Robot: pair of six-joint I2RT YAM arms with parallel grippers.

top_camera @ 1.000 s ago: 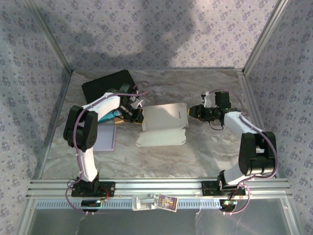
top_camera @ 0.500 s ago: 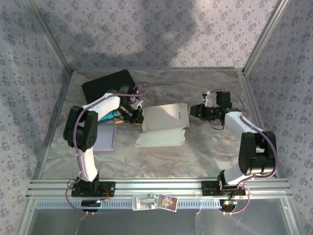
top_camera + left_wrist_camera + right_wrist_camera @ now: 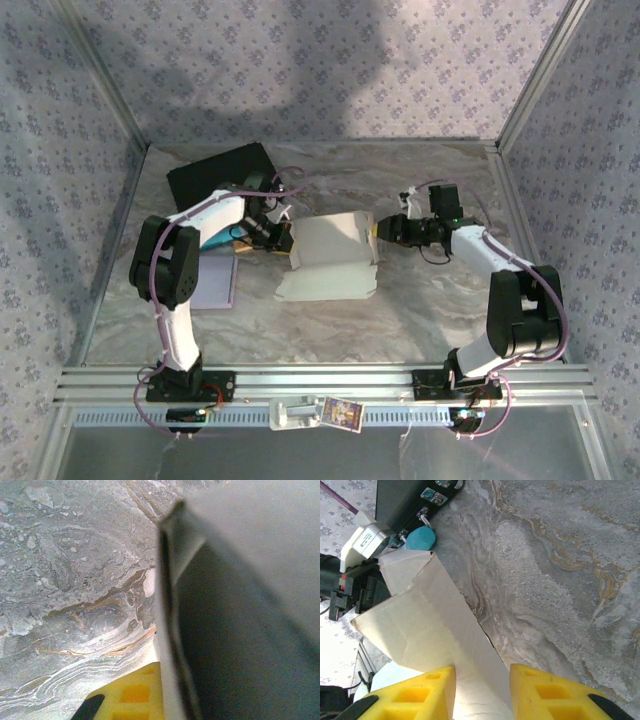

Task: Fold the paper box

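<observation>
The white paper box [image 3: 335,255] lies partly folded in the middle of the marble table, its upper panel raised over a flat lower flap [image 3: 330,285]. My left gripper [image 3: 283,236] is shut on the box's left wall; in the left wrist view one yellow finger [image 3: 127,695] presses against that white wall [image 3: 167,630], with the dark inside to its right. My right gripper [image 3: 383,228] is at the box's right edge. It stands open, and its yellow fingers [image 3: 420,695] straddle a white box panel [image 3: 440,625] without the right one touching it.
A black board [image 3: 220,170] lies at the back left, and a pale purple-edged sheet [image 3: 215,282] sits beside the left arm. A teal object [image 3: 420,538] is by the left wrist. Metal frame posts and patterned walls enclose the table.
My right gripper has moved left onto the box's right edge and its jaws have spread a little. The left gripper and its hold have not moved.
</observation>
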